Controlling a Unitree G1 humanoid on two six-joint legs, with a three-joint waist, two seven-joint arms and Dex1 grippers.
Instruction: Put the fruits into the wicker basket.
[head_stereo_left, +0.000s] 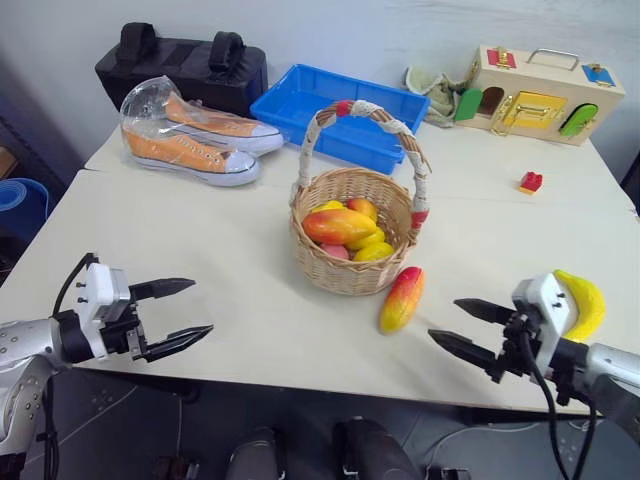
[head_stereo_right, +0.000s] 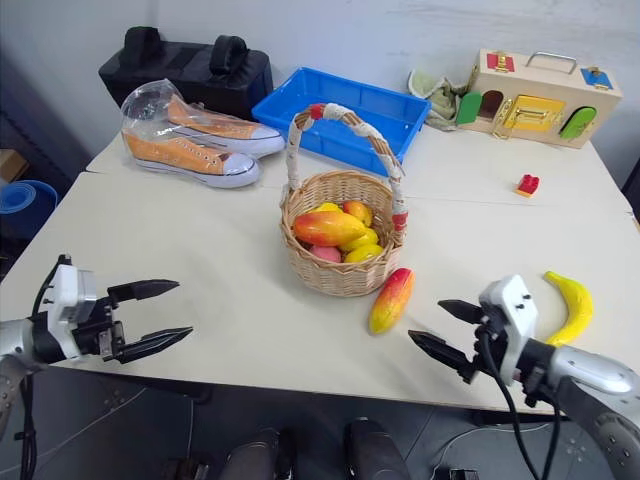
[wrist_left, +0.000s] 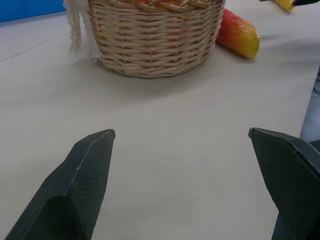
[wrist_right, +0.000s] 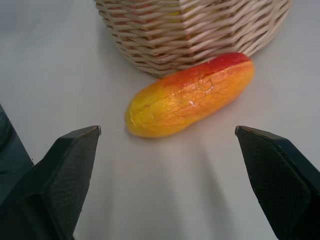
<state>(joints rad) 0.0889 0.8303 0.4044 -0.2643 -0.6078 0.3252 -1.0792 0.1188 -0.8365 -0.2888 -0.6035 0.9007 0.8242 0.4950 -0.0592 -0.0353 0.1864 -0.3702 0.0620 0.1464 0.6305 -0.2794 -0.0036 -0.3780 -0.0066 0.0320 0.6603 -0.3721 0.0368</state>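
Observation:
The wicker basket (head_stereo_left: 352, 228) stands mid-table with several mangoes (head_stereo_left: 338, 226) inside. One red-orange mango (head_stereo_left: 402, 298) lies on the table against the basket's near right side. A yellow banana (head_stereo_right: 571, 304) lies near the table's right front edge. My right gripper (head_stereo_left: 458, 326) is open, empty, pointing at the loose mango (wrist_right: 190, 95) from a short way off, with the banana just behind it. My left gripper (head_stereo_left: 178, 311) hovers open and empty over the table's near left edge, aimed toward the basket (wrist_left: 155, 35).
On the white table (head_stereo_left: 200, 220), a pair of orange sneakers (head_stereo_left: 195, 140) lies at the back left before a black bag (head_stereo_left: 185, 65). A blue tray (head_stereo_left: 335, 110), a wooden toy box (head_stereo_left: 540, 95) and a small red brick (head_stereo_left: 531, 181) sit at the back.

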